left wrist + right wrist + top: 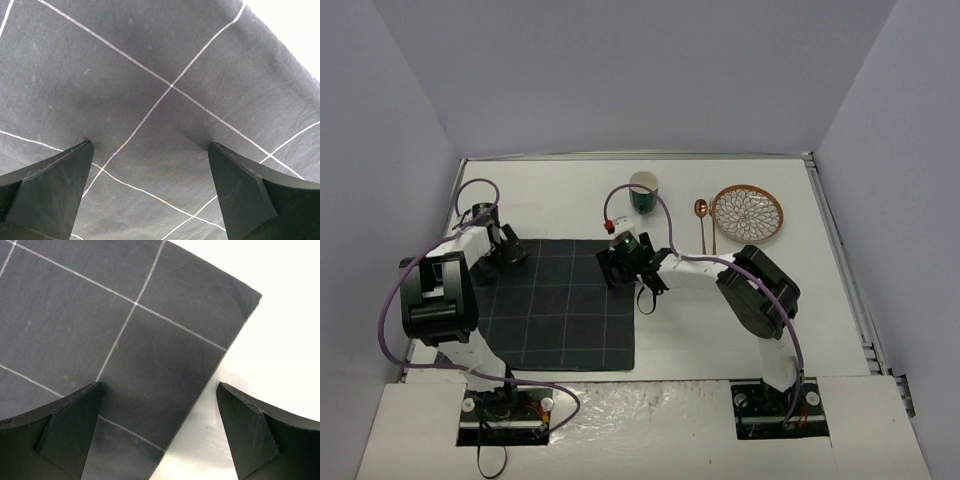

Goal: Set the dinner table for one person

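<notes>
**Left pincer** (150, 145): jaws spread wide, nothing between them. Fingertips (75, 165) low at the cloth; actual contact not certain.

**Right pincer** (159, 386): jaws likewise wide, nothing held. One tip over cloth, the other over bare white surface, straddling the cloth's edge.

**Placemat** (560, 310): dark fabric with thin pale grid lines, lying flat.
- Directly beneath the left pincer, by the far left corner of the cloth, with a crossing of two grid lines just ahead, between the jaws.
- Far right corner of the cloth just ahead of the right pincer.

**Dinner table** (690, 320): large white top.
- Under both pincers and under the placemat.
- Bare immediately below one side of the right pincer.
- A bare strip also ahead of the left pincer, past the cloth's edge.

**Cup** (643, 192): dark green, pale inside, upright. Beyond the right pincer and slightly to its right, near but apart.

**Spoon** (701, 222): copper-coloured, lengthwise, bowl at the far end. To the right of the right pincer, past the cup.

**Second slim utensil** (713, 232): copper-coloured, just beside the spoon on the side away from the right pincer. Kind not discernible.

**Plate** (747, 214): round, with a petal pattern and a copper rim. Furthest to the right, well apart from the right pincer.
</notes>
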